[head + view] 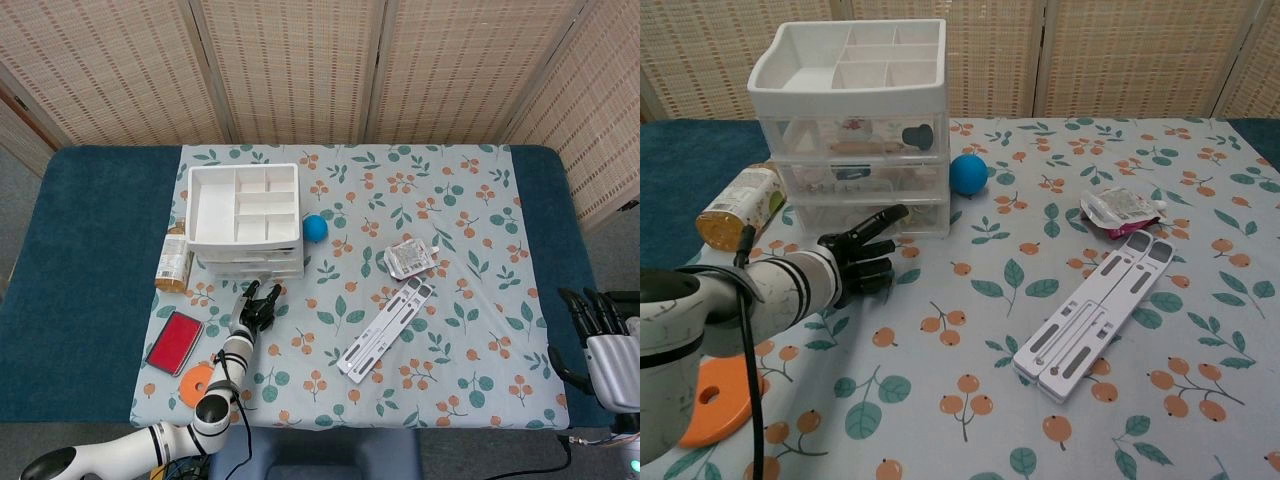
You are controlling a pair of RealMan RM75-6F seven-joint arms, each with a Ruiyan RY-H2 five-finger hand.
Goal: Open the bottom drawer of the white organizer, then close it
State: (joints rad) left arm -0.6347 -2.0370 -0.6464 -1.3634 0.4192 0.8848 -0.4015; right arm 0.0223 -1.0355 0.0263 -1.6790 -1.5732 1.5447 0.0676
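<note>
The white organizer stands at the counter's far left with its bottom drawer closed, so the left hand, empty with one finger stretched toward the drawer, should hook the drawer front and pull straight; the upper drawers hold small things, the top tray nothing, and the right hand rests apart, fingers spread.

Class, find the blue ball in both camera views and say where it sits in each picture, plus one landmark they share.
Head view: the blue ball lies left of centre, just right of the white organizer.
Chest view: the ball lies above centre, again just right of the organizer.
Shared landmark: the white organizer.
</note>
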